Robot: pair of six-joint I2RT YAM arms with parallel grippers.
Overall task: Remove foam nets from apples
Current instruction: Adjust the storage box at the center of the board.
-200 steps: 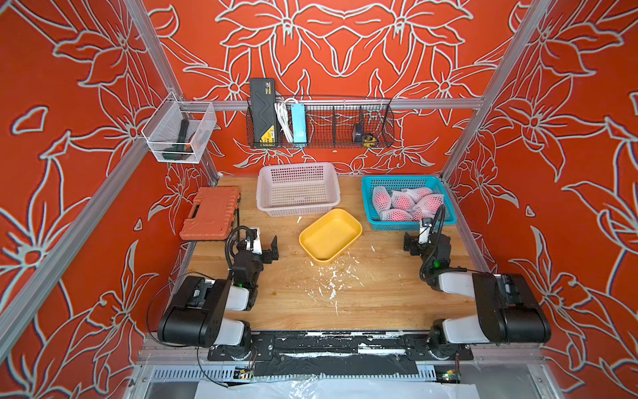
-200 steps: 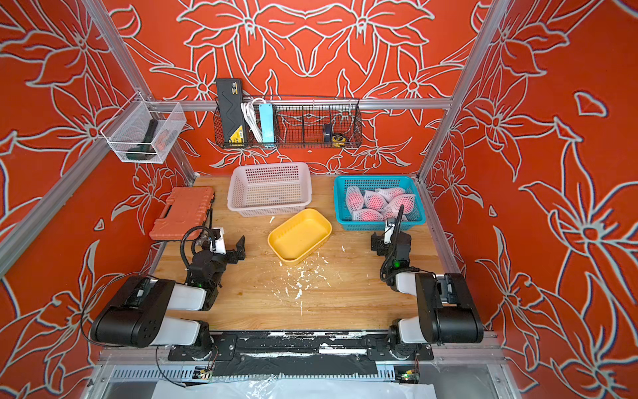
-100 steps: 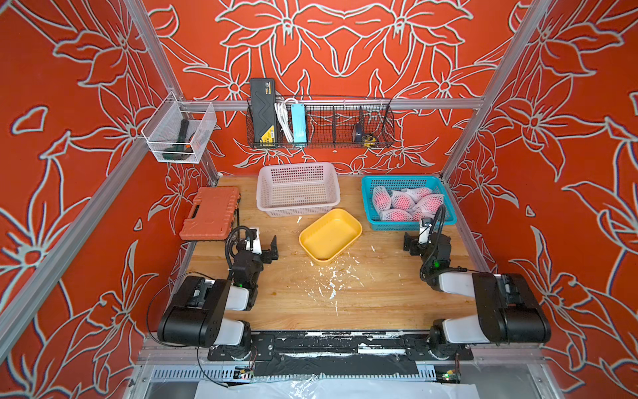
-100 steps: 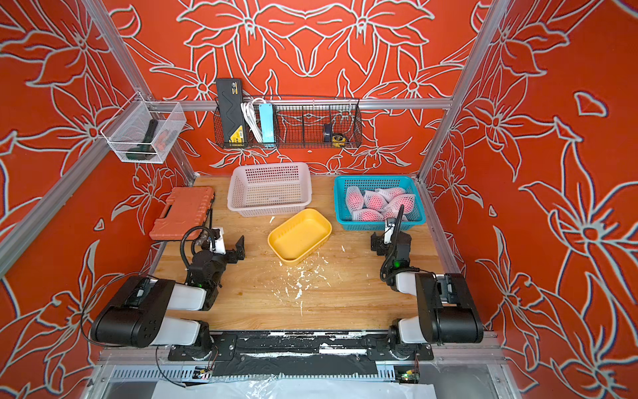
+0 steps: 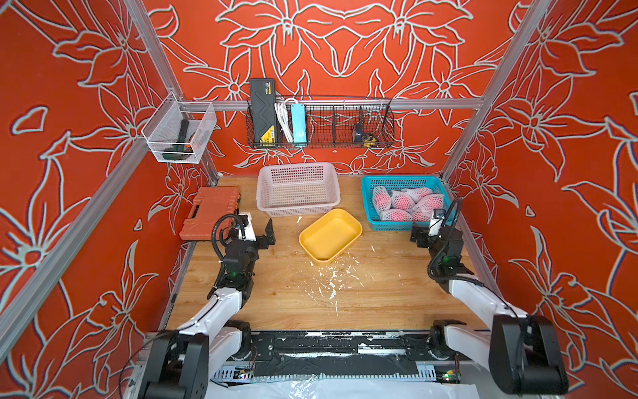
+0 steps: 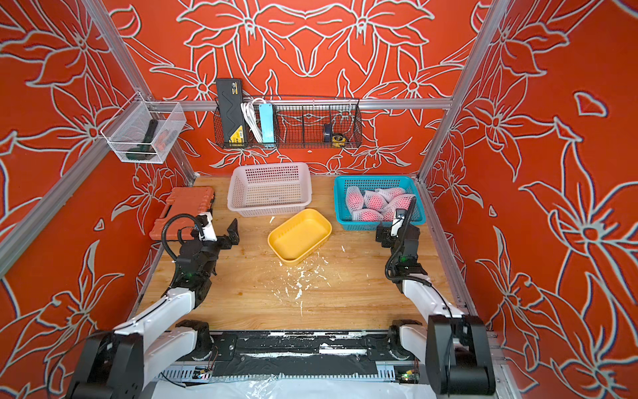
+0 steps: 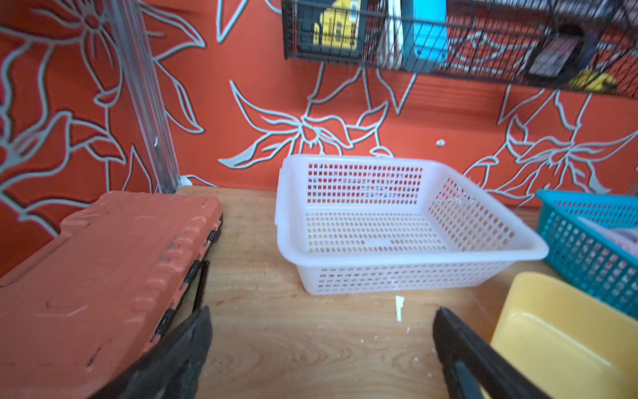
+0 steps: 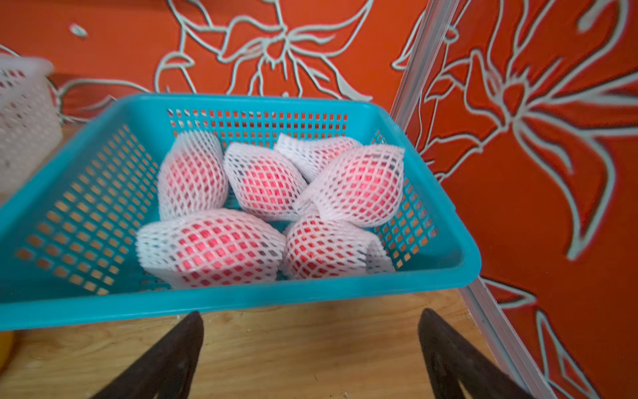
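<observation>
At the 1 o'clock corner of the wooden desk (image 5: 379,297), the teal perforated plastic basket (image 5: 390,226) holds six pinkish-red apples (image 8: 266,183), all enclosed in white foam nets (image 8: 193,172) with diamond-shaped holes. Only the right wrist view resolves the mesh and all six; in both top views the right arm (image 5: 445,241) covers part of the pile. The right claw (image 8: 310,312) stands open just beside the basket's 6 o'clock wall. The left claw (image 7: 322,311) stands open at 9 o'clock, gripping nothing.
</observation>
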